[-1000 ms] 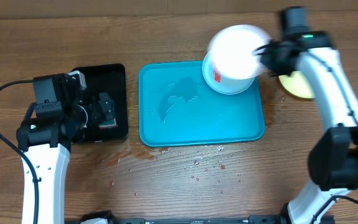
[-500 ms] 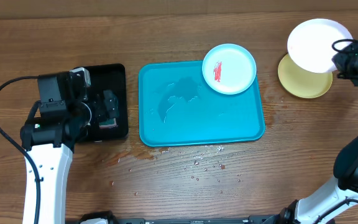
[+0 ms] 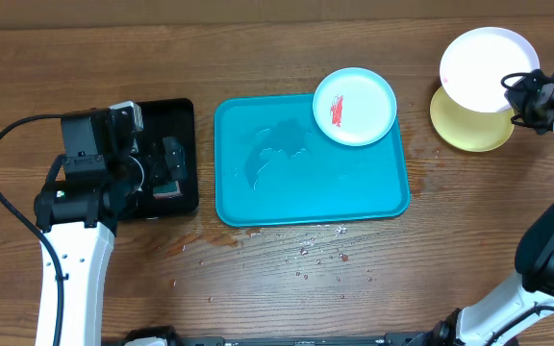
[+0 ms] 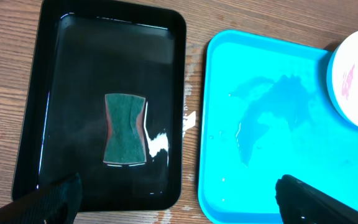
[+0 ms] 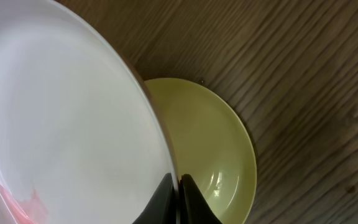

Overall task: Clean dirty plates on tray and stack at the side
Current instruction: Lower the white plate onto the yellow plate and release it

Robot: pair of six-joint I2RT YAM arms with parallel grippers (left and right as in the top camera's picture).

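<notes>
R gripper (image 3: 514,86) pinched tight on rim of the plain white plate (image 3: 484,61), held over the far-R side of the wood table (image 3: 258,43). The plate overlaps the top of the yellow-green plate (image 3: 469,136), which lies flat on the table; can't tell if they touch. R wrist view shows a faint pink-red trace near the white plate's lower edge. Light-blue-rimmed plate (image 3: 354,106) sits in back-R corner of the turquoise tray (image 3: 354,187), red smear L of its centre. Water film (image 3: 267,154) on tray's L half, droplets (image 3: 320,255) on table in front of it. L gripper (image 4: 178,183) spread wide, holding nothing, over the black tray (image 4: 61,62); green sponge (image 4: 125,129) lies flat inside it in shallow water.
</notes>
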